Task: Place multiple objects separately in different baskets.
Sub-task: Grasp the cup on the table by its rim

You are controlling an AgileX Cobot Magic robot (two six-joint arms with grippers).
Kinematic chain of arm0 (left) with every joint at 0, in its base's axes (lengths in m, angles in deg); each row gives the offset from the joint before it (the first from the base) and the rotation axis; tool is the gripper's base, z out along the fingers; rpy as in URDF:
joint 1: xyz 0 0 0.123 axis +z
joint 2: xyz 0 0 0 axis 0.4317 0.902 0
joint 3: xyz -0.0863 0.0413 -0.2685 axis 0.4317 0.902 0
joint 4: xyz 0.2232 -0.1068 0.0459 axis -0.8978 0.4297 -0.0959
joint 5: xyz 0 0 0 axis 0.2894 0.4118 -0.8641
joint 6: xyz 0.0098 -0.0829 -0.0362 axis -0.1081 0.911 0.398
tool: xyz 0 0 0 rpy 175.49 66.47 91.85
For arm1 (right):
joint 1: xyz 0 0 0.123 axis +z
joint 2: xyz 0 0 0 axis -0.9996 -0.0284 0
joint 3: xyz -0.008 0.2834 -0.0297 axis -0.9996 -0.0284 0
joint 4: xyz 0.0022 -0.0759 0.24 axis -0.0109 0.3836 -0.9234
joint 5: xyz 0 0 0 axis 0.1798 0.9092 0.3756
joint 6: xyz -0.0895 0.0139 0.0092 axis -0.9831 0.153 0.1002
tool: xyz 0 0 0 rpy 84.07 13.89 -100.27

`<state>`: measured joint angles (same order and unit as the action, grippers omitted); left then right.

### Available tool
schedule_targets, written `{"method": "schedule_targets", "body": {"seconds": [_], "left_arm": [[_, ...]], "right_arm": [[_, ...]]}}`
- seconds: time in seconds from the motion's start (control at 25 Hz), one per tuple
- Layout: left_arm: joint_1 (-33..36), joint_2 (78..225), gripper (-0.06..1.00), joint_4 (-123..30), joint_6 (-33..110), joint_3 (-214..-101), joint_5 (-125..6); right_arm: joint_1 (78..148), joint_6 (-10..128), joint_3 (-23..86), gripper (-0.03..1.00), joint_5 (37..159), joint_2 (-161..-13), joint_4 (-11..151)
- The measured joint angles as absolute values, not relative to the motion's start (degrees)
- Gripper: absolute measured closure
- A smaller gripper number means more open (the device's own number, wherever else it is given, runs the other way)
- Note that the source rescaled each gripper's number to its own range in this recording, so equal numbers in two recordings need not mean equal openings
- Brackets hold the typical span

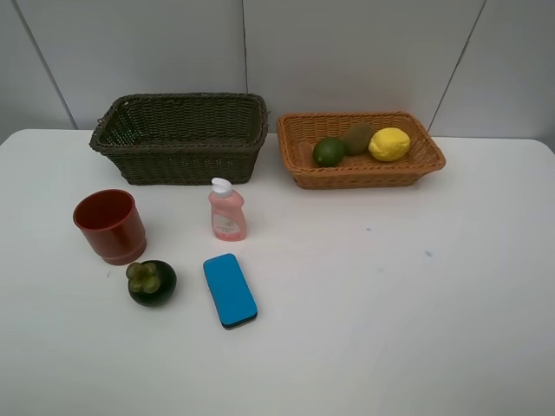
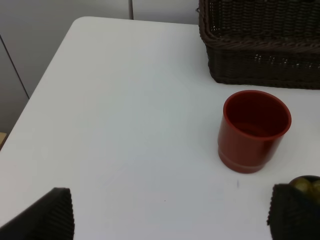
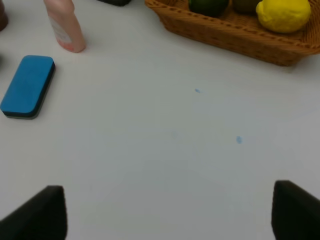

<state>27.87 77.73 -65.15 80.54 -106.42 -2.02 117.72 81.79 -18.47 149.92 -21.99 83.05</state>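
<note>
Three fruits lie in the shallow orange basket (image 1: 360, 169): a green lime (image 1: 329, 152) toward the side facing the other basket, a brown kiwi (image 1: 356, 137) behind it and touching it, and a yellow lemon (image 1: 389, 144) on the kiwi's other side, toward the worktop's right edge. This basket stands at the far edge of the worktop (image 1: 390, 303), right of the middle. Just beside it, left of the middle along the same far edge, stands the deeper dark basket (image 1: 180, 137).

The other four things stand on the worktop's left half, in front of the dark basket. The pink bottle (image 1: 227, 211) is upright with its white cap on, nearest the middle. The red cup (image 1: 110, 225) is upright, mouth up, toward the left edge. The mangosteen (image 1: 152, 282) sits just beside the cup on the side of the near edge, its green calyx upward. The blue block (image 1: 230, 290) lies flat near the mangosteen, apart from it and between the bottle and the near edge.

The left hand (image 2: 170, 217) is spread wide above bare worktop near the left edge. The cup and a corner of the dark basket lie beyond it, and one finger (image 2: 295, 212) partly covers the mangosteen. The right hand (image 3: 167, 212) is also spread wide, above bare worktop on the right half that is marked with small blue specks (image 3: 238, 140). The block, the bottle and the orange basket lie beyond it. A pale panelled wall (image 1: 347, 52) rises behind the far edge.
</note>
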Motion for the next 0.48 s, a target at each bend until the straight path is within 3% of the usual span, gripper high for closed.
{"method": "schedule_targets", "body": {"seconds": [0.48], "left_arm": [[27.9, 77.7, -0.05, -65.1, 80.5, -106.4, -2.0]], "right_arm": [[101.5, 81.8, -18.5, 0.10, 149.9, -13.6, 83.0]]}}
